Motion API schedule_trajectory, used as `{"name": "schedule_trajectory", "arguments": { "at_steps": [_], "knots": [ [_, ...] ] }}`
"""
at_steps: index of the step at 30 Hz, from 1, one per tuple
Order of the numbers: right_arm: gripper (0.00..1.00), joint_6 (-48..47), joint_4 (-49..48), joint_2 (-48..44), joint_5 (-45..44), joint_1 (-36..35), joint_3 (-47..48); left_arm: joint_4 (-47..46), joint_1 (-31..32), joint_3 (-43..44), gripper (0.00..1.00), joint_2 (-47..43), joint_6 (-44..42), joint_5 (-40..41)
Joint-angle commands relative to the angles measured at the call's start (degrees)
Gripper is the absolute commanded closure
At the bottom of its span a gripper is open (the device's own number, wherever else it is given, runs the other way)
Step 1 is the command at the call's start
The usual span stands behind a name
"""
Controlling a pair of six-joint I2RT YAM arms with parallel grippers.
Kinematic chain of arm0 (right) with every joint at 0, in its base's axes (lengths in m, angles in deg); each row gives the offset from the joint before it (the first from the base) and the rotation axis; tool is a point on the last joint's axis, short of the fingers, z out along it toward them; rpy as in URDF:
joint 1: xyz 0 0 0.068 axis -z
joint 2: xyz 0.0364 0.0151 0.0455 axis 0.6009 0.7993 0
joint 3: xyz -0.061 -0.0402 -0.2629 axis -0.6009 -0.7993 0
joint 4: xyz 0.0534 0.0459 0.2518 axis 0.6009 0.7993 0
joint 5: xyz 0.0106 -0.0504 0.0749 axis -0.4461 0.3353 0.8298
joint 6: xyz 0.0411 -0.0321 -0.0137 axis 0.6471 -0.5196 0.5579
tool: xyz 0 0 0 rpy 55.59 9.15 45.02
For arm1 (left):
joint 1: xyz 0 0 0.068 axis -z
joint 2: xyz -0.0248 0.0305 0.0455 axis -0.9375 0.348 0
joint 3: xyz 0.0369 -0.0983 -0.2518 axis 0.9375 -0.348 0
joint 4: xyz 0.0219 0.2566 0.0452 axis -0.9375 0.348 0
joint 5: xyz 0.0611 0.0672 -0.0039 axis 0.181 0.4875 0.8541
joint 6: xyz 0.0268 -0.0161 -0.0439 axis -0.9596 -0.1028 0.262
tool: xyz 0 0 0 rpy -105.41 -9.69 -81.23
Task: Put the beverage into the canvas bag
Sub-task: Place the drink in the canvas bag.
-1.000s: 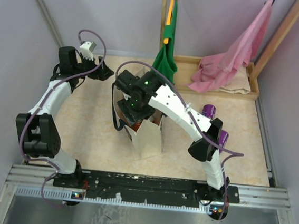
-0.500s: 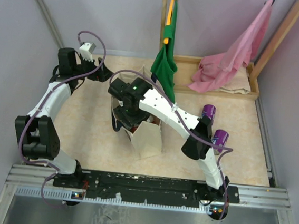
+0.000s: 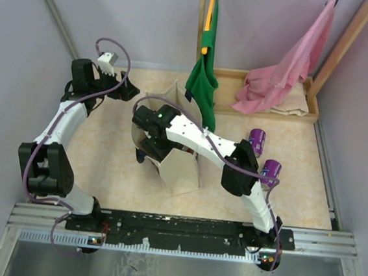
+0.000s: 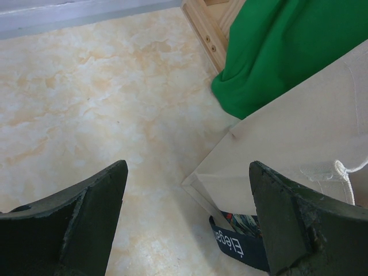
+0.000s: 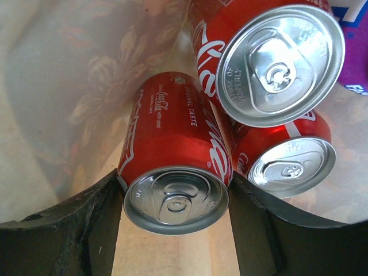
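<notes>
**Item 1, can [image 5: 172, 149].** Red cola can, inside the bag [image 3: 182, 172]. Its lid faces my right wrist camera and its base points deeper in. The long axis runs roughly along the line of reach, leaning a little up and left in that view.

**Item 2, right gripper [image 5: 175, 187].** Reached down through the bag mouth. The jaws flank the can's lid end and touch it on both sides, so I read them as clamped on it.

**Item 3, two other cans [image 5: 270, 63].** Also red, in the bag just right of the held one, the upper overlapping the lower. I judge the free floor lies to the left and below. The release depends on whether the held can will settle there without riding up on the others.

**Item 4, left gripper [image 4: 187, 172].** Jaws wide apart, nothing between them. It hangs over the worktop [image 4: 98, 86] just beside a bag corner, outside the bag. The right arm is plainly the nearer to the can.

**Item 5, green cloth [image 4: 276, 52].** Hangs against the bag's far side.

**View notes.**
- Only the right wrist view shows the bag's contents.
- From overhead I see the bag's position, but the arm covers its mouth.
- The left wrist view gives only the outer wall and a navy strap [image 4: 236, 244].
</notes>
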Motion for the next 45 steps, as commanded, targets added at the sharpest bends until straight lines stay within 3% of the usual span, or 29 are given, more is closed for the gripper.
{"name": "schedule_trajectory", "arguments": {
  "at_steps": [1,16,21,24,45],
  "knots": [
    [1.00,-1.53,-3.57,-2.01,-0.68,-1.06,-1.22,-0.93,0.40,0.85,0.08,0.08,-0.91,-0.02],
    [1.00,-0.20,-9.62,-3.44,-1.29,-0.97,-11.08,-0.80,0.43,0.98,0.08,-0.16,-0.64,-0.28],
    [0.59,0.43,-10.73,-4.65,-2.11,-0.97,-12.09,-0.57,0.42,0.52,0.08,-0.44,-0.45,-0.41],
    [0.44,0.57,-12.28,-6.11,-3.34,-0.97,-12.68,-0.50,0.45,0.45,0.08,-0.61,-0.43,-0.50],
    [0.21,0.23,-15.57,-10.34,-7.40,-1.06,-14.08,-0.41,0.39,0.44,0.08,-0.62,-0.62,-1.38]
  ]
}}
